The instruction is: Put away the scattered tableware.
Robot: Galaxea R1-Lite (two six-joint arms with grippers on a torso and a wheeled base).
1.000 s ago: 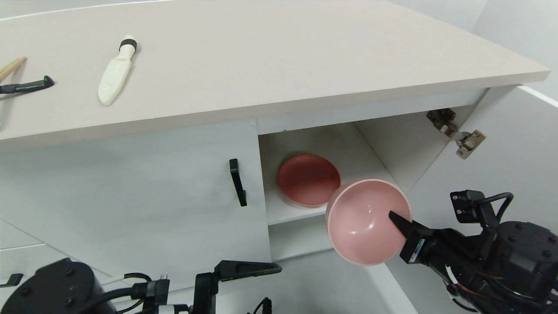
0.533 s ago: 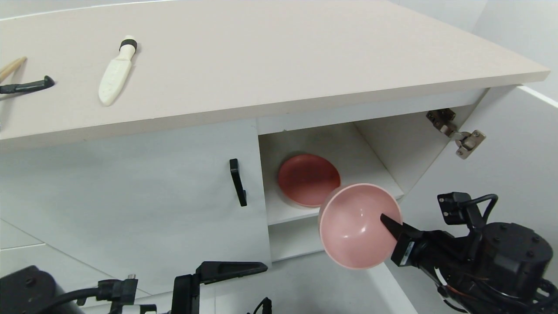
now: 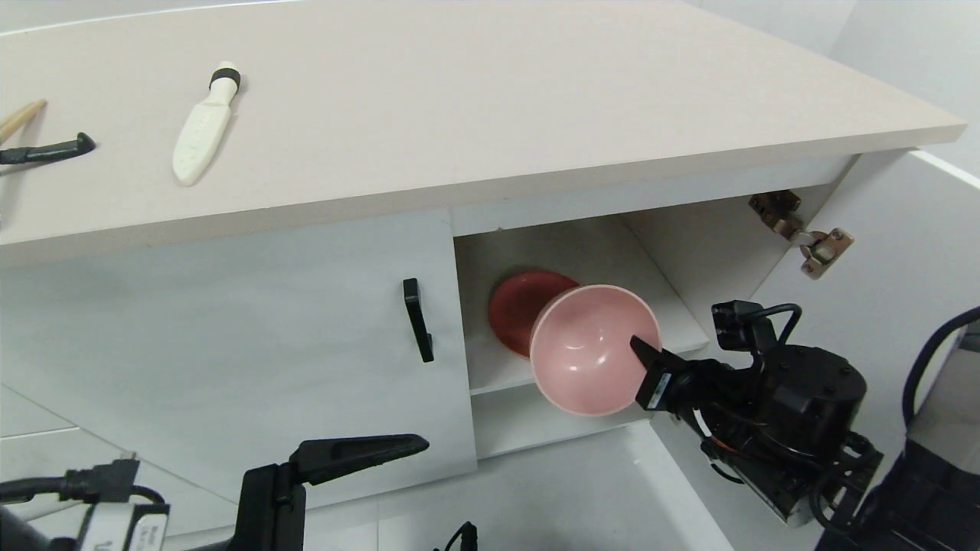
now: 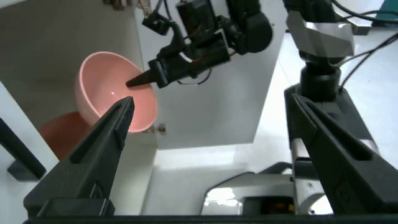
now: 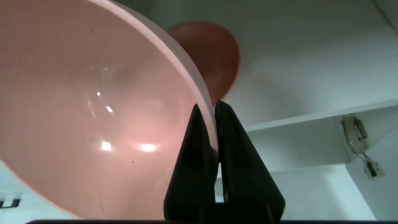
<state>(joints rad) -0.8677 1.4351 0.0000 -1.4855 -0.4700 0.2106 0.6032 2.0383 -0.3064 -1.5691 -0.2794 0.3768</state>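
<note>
My right gripper (image 3: 639,350) is shut on the rim of a light pink bowl (image 3: 589,348), held tilted at the open cupboard's mouth, over the front edge of the shelf (image 3: 674,317). On that shelf lies a darker red plate (image 3: 521,302), partly hidden behind the bowl. The right wrist view has the fingers (image 5: 214,155) pinching the pink bowl's (image 5: 93,118) rim, with the red plate (image 5: 214,53) beyond. My left gripper (image 4: 208,127) is open and holds nothing; it stays low in front of the shut left door, with the pink bowl (image 4: 112,90) farther off.
On the countertop (image 3: 475,99) lie a cream sheathed knife (image 3: 203,126), a black-handled utensil (image 3: 46,149) and wooden chopsticks (image 3: 19,119) at the far left. The shut left door has a black handle (image 3: 417,320). The right cupboard door (image 3: 903,252) stands swung open on its hinge (image 3: 819,246).
My right arm has carried the pink bowl to the left, towards the shelf, so it now covers part of the red plate. The left arm has shifted higher and leftward.
</note>
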